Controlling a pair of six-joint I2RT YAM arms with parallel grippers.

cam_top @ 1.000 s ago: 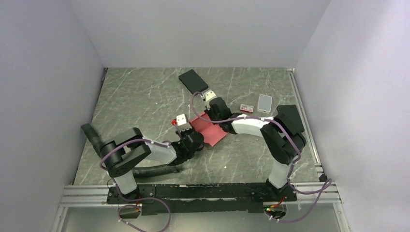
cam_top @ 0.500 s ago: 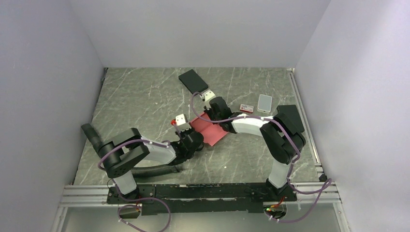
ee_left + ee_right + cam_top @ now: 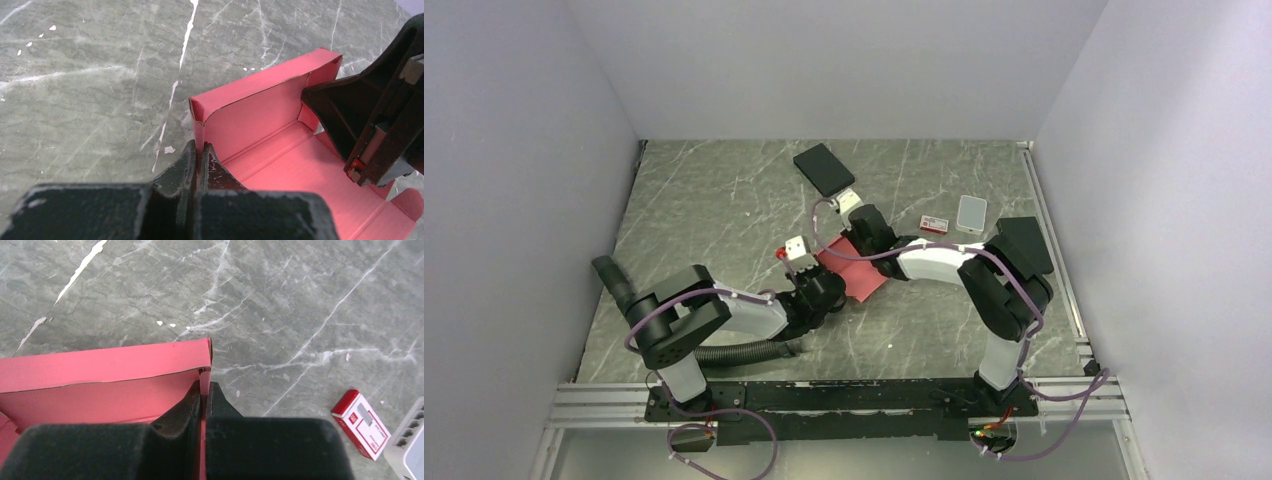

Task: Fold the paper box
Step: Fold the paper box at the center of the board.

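While the left gripper [image 3: 198, 151] had its fingers pressed together on the thin left end wall of the paper box [image 3: 255, 117], holding that wall upright, the box itself sat near the middle of the table [image 3: 704, 210], between the two arms and resting on the marbled surface. Its far long wall stood up, with its top edge turned over into a doubled rim that ran from the left corner to the right one, and the floor of the box lay flat in front of that wall. Further right, the right gripper [image 3: 204, 391] was likewise clamped shut on the right end wall, just below the far right corner. Judged from this, the task was roughly half done: the far wall and both ends were raised, yet the ends seemed to stand only because they were pinched. The near side lay open, with a flat panel and a rounded tab spread toward the near right, so a near wall or lid and its tucking appeared to be left. A black flat box [image 3: 824, 168] lay well beyond, and a small red-and-white carton [image 3: 361, 422] lay apart to the right.
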